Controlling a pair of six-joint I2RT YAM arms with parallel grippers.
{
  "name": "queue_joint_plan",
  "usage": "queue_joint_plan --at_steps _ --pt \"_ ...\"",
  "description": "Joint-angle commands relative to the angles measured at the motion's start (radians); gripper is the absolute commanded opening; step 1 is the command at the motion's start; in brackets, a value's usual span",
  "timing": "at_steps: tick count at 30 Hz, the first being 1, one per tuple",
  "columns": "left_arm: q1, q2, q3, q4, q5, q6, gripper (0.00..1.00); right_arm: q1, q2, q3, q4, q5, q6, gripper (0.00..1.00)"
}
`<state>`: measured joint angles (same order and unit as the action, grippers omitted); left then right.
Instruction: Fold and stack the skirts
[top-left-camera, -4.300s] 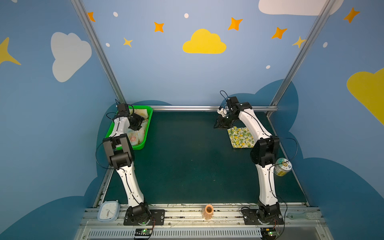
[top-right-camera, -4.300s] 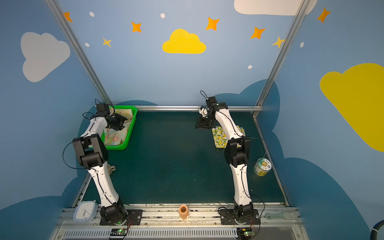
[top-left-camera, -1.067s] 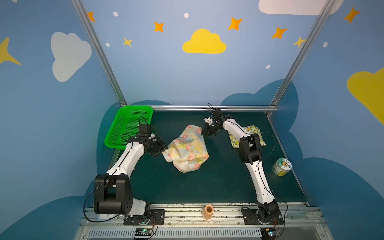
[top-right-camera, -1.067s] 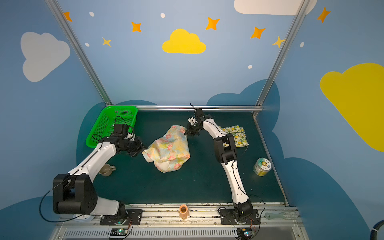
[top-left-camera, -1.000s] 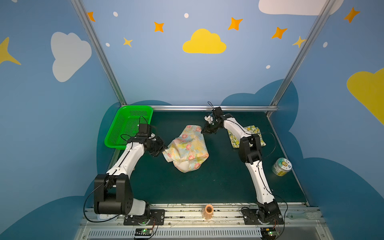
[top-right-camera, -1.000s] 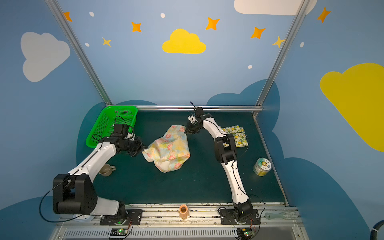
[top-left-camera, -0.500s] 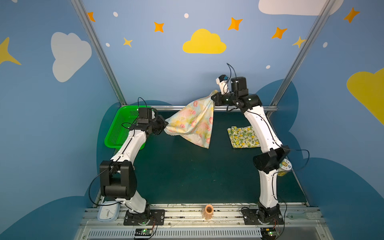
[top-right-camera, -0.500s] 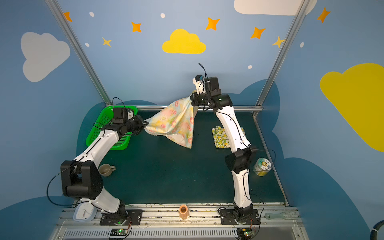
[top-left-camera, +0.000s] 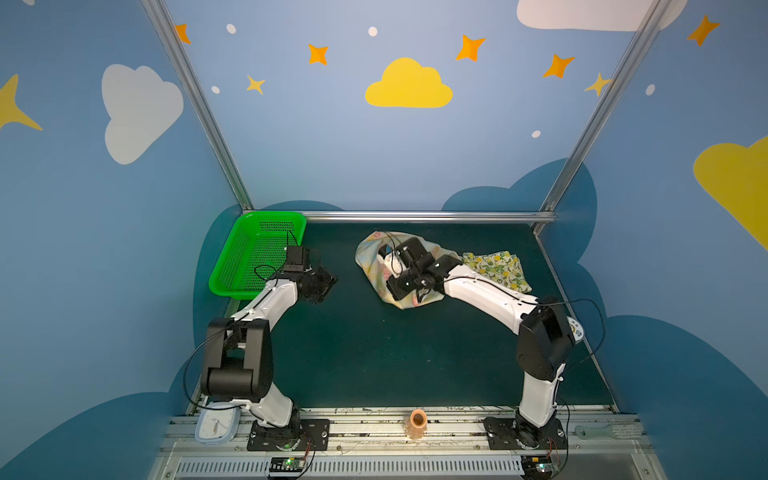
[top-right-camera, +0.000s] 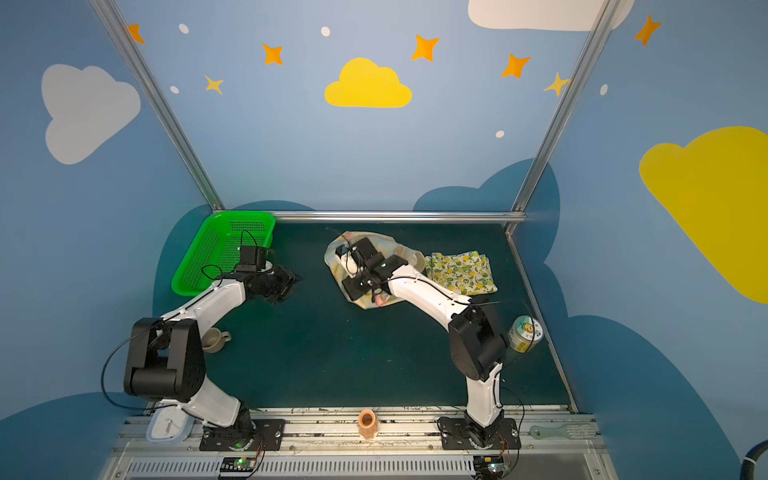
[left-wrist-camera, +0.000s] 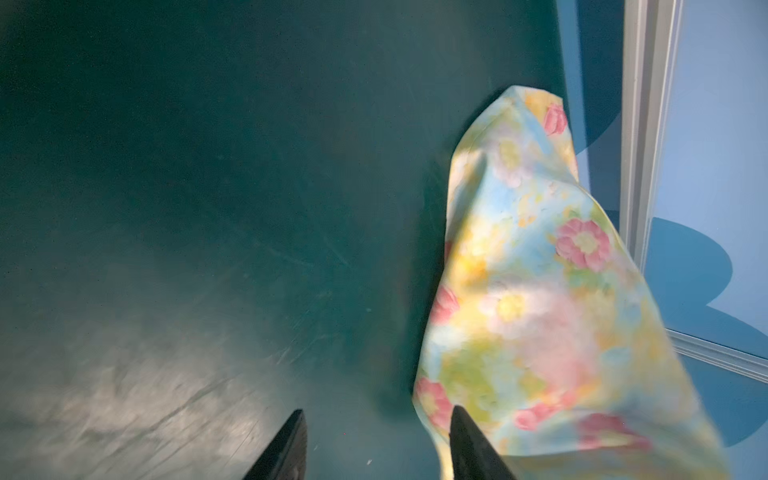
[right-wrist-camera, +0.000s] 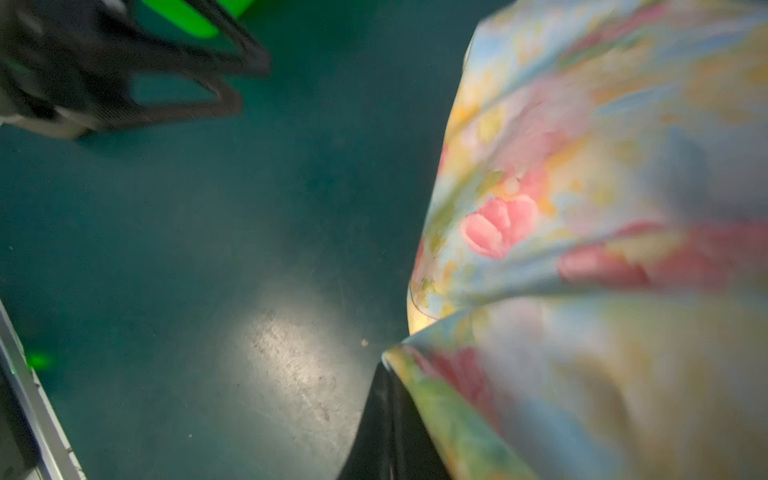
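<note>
The flowered skirt (top-left-camera: 368, 257) (top-right-camera: 336, 259), pale yellow with pink flowers, lies crumpled on the green mat near the back rail. The lemon skirt (top-left-camera: 498, 268) (top-right-camera: 461, 272) lies flat to its right, touching it. My right gripper (top-left-camera: 395, 291) (right-wrist-camera: 384, 374) sits low over the flowered skirt (right-wrist-camera: 561, 187), its fingers pressed together at the cloth's edge, which drapes over them. My left gripper (top-left-camera: 328, 282) (left-wrist-camera: 376, 436) hangs open a short way left of that skirt (left-wrist-camera: 532, 270) with nothing between its fingers.
A green perforated basket (top-left-camera: 249, 253) stands at the back left, just behind the left wrist. A beige cup (top-right-camera: 214, 338) sits by the left arm and a can (top-right-camera: 524, 332) by the right arm. An orange cup (top-left-camera: 417, 422) and a lidded box (top-left-camera: 216, 426) rest on the front rail.
The flowered skirt, held stretched in the air between both grippers, has come down in a heap on the mat. The left gripper has let go and opened. The right arm has dropped.
</note>
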<state>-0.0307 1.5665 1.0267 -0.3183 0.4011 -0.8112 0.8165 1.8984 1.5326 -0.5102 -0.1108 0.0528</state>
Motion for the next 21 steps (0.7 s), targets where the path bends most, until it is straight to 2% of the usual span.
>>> queue_joint_plan --at_steps 1,3,6,11,14,16,21 --pt "0.002 -0.065 -0.004 -0.052 -0.035 0.045 0.54 0.025 -0.028 -0.006 0.106 -0.033 0.139 0.17" --pt "0.003 -0.077 0.005 -0.065 -0.035 0.058 0.54 0.021 -0.028 0.038 0.021 -0.06 0.203 0.32" --pt "-0.004 -0.073 0.034 -0.061 -0.011 0.062 0.53 0.02 -0.039 0.103 -0.089 -0.084 0.202 0.42" --pt "-0.107 -0.039 0.151 -0.112 -0.009 0.122 0.53 -0.049 -0.142 0.08 -0.146 -0.186 0.261 0.46" --pt "-0.216 -0.015 0.247 -0.161 -0.038 0.168 0.55 -0.148 -0.197 0.04 -0.18 -0.228 0.295 0.48" --pt "-0.283 0.019 0.308 -0.173 -0.018 0.177 0.55 -0.219 -0.224 0.004 -0.199 -0.202 0.308 0.48" --pt "-0.443 0.196 0.552 -0.3 -0.007 0.233 0.56 -0.436 -0.272 -0.122 -0.183 -0.222 0.379 0.47"
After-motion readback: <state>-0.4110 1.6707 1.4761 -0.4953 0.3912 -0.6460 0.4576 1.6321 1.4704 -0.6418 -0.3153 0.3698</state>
